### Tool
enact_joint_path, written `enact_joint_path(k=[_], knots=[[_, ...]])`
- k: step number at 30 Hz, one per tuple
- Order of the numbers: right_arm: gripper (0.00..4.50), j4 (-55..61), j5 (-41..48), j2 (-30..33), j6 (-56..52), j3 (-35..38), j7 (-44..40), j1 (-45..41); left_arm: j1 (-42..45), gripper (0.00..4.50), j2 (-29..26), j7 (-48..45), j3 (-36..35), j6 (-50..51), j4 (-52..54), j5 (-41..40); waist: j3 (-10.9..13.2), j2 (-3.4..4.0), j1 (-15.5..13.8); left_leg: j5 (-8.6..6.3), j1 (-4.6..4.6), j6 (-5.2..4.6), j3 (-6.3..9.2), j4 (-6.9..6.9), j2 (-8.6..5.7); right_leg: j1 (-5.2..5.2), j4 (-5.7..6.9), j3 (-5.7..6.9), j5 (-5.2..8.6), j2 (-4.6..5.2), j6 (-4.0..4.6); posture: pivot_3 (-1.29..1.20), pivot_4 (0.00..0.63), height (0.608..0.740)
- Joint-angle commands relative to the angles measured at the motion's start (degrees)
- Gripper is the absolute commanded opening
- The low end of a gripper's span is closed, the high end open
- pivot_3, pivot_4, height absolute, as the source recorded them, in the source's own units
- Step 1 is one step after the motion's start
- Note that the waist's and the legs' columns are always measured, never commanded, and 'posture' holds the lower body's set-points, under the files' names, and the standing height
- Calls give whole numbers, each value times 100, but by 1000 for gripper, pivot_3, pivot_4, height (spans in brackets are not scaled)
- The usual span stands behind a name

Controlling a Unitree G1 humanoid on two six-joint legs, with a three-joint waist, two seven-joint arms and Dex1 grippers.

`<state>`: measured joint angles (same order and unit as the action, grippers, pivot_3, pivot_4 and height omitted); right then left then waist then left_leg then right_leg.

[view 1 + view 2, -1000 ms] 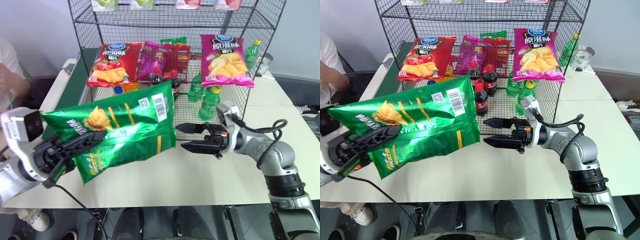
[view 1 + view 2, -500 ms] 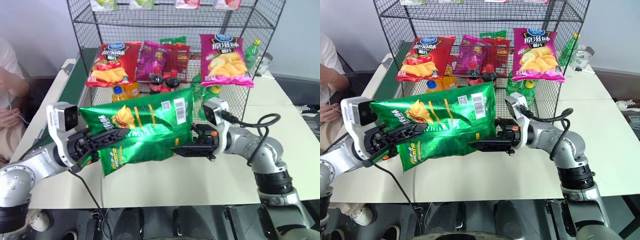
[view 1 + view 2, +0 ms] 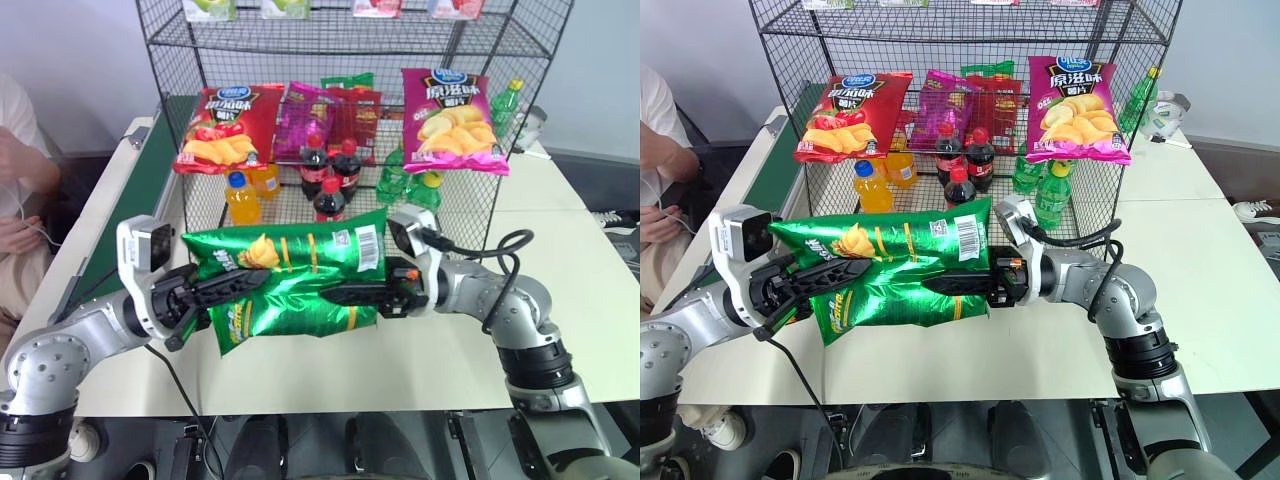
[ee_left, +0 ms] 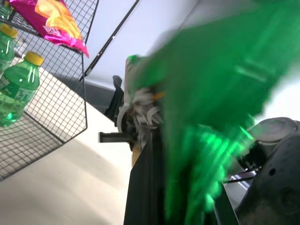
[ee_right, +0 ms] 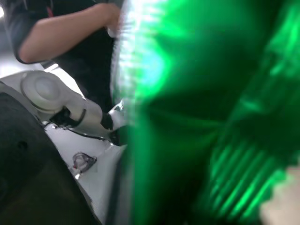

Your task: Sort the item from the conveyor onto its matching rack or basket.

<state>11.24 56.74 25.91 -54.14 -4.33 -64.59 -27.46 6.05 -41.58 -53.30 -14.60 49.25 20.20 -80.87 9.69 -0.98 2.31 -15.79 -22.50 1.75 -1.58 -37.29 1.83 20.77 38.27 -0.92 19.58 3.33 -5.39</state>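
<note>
The item, a large green crisp bag, hangs lengthwise above the table in front of the rack, held from both ends. My left gripper is shut on its left half, black fingers lying across the bag's face. My right gripper is shut on the right end below the barcode. Up close, the same green bag blocks much of the left wrist view, and the bag does likewise in the right wrist view. The conveyor runs along the table's left side, its belt bare.
On the rack hang a red bag, a dark pink bag and a magenta bag. Cola bottles, orange bottles and green bottles stand on its bottom tier. A person sits at far left.
The left arm carried the bag rightward and lower, flattening it toward level. The right gripper moved left to the bag's right end and went from open to shut on it.
</note>
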Motion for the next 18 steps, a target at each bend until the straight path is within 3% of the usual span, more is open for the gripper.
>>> enact_joint_path(k=[1, 3, 9, 13, 18], knots=[[0, 131, -110, -5, 183, -7, -49, -41, 77, 555, -86, 5, -215, 36, -128, 75, 0, 0, -1, 0, 0, 0, 0, 1, 0, 0, 0, 0, 0, 0, 0, 0, 150, 739], [0, 180, -298, 26, 380, 58, 24, -42, 32, 1326, -94, -45, -313, -183, -192, 417, 0, 0, 3, 0, 0, 0, 0, 1, 0, 1, -1, 0, 0, 1, 0, 0, 150, 739], [0, 813, -1461, 432, 1606, 128, 291, 93, -312, 4436, -42, -208, -868, -894, -356, 1252, 1, 1, -2, 0, -9, 0, -2, 12, 0, 14, -8, -1, 0, 3, 0, 0, 150, 739], [0, 1136, -3004, 775, 3669, 155, 393, 183, -589, 4436, 3, -232, -1168, -1271, -442, 1682, 1, 1, -13, 0, -23, 0, -3, 12, -3, 23, -16, 0, 0, 7, 0, 0, 150, 739], [0, 1078, -4592, 751, 5709, 336, 1284, -112, -492, 4436, 203, -44, -1378, -1642, -598, 1948, 0, 0, -13, 2, -38, 4, -4, 10, -3, 39, -9, 1, -1, 8, -1, 0, 150, 739]])
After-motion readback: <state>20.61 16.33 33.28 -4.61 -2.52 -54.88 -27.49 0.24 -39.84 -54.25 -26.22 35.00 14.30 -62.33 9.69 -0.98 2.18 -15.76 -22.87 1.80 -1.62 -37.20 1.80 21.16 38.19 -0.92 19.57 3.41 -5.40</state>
